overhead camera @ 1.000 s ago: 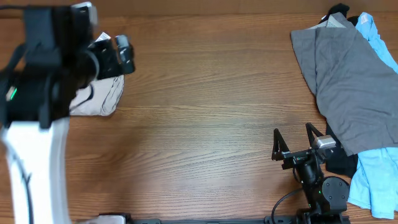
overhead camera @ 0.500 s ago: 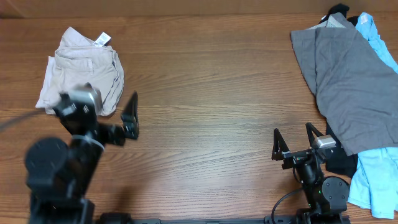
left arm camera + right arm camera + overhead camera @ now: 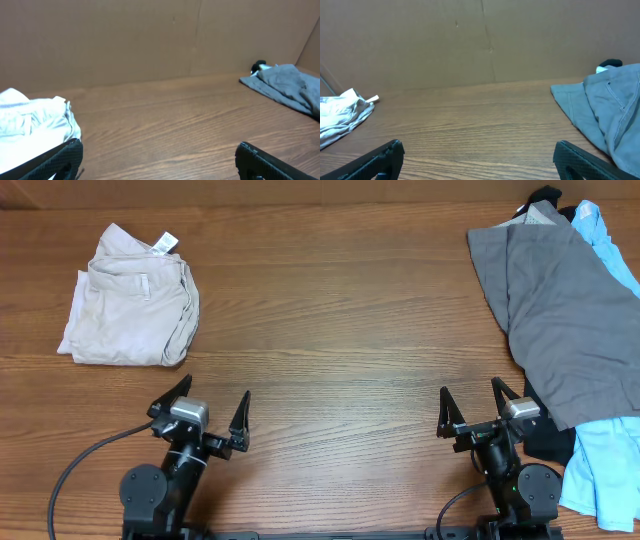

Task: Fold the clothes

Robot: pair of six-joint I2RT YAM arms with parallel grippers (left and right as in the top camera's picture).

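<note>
The beige shorts (image 3: 132, 300) lie folded in a compact bundle at the far left of the table, white tag at the top. They also show at the left of the left wrist view (image 3: 32, 122) and far left of the right wrist view (image 3: 342, 115). My left gripper (image 3: 205, 408) is open and empty at the front left edge, well in front of the shorts. My right gripper (image 3: 477, 408) is open and empty at the front right. Both sets of fingers show wide apart in the wrist views (image 3: 160, 160) (image 3: 485, 160).
A large grey garment (image 3: 560, 300) lies spread at the far right, over a light blue garment (image 3: 605, 470) and a black item (image 3: 545, 442). The grey garment also shows in the wrist views (image 3: 285, 85) (image 3: 610, 110). A cardboard wall (image 3: 470, 40) backs the table.
My left arm has drawn back from the shorts at the far left to its resting place at the front edge. The shorts stay folded. The right arm has not moved.
</note>
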